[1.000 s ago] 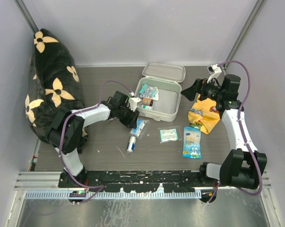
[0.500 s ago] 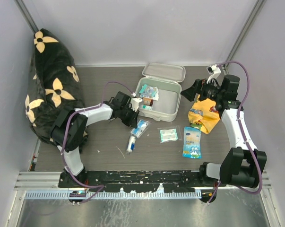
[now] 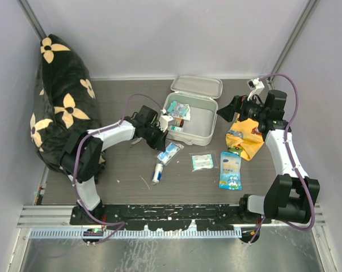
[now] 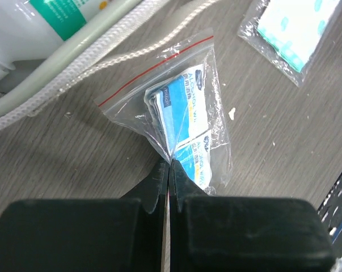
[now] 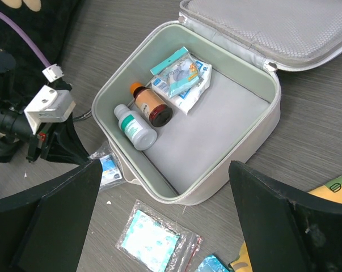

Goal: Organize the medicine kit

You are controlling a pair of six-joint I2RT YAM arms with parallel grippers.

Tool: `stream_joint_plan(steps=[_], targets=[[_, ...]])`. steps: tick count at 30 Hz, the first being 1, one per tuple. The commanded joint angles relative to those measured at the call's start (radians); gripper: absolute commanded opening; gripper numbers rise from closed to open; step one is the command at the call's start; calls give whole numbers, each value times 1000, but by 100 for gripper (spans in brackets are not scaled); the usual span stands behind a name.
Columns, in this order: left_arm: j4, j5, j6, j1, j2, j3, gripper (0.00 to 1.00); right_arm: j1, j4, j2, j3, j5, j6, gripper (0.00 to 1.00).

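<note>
Plastic dominates: the medicine kit [image 3: 194, 137], a pale rounded-rectangle case with smooth walls and a mesh-textured lid [image 5: 273, 22] hinged open, sits toward the back of the grey wood-grain surface [image 3: 125, 170]. The left gripper [image 4: 169, 164] has its jaws pinched shut on a corner of a crinkled clear zip bag [image 4: 182, 113] of folded sachets, whose print is only partly legible. The right gripper [image 5: 164, 165] hangs to the right of the kit, jaws wide apart, its lower parts cut off.

Top camera: high, rear, looking down. Wrist cameras: close, downward. Top, right wrist share medicine kit [image 3: 202, 118].
</note>
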Motion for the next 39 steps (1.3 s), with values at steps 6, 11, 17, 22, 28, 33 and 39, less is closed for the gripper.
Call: stream_joint_plan(steps=[6, 11, 17, 22, 28, 33, 39], targets=[[-296, 114, 269, -3, -101, 161, 0, -5, 45, 4, 10, -11, -19, 100], [-402, 228, 287, -3, -102, 262, 0, -6, 38, 6, 18, -20, -18, 100], [-243, 199, 59, -3, -77, 351, 0, -5, 37, -12, 20, -23, -18, 100], [-186, 105, -103, -3, 25, 509, 0, -5, 28, -27, 26, -18, -25, 100], [-231, 7, -255, -3, 223, 769, 0, -5, 2, -50, 38, 3, -53, 100], [-242, -70, -325, -7, 365, 942, 0, -5, -26, -69, 51, 42, -82, 100], [-236, -132, -378, -31, 474, 1056, 0, -6, -43, -74, 61, 93, -91, 100]])
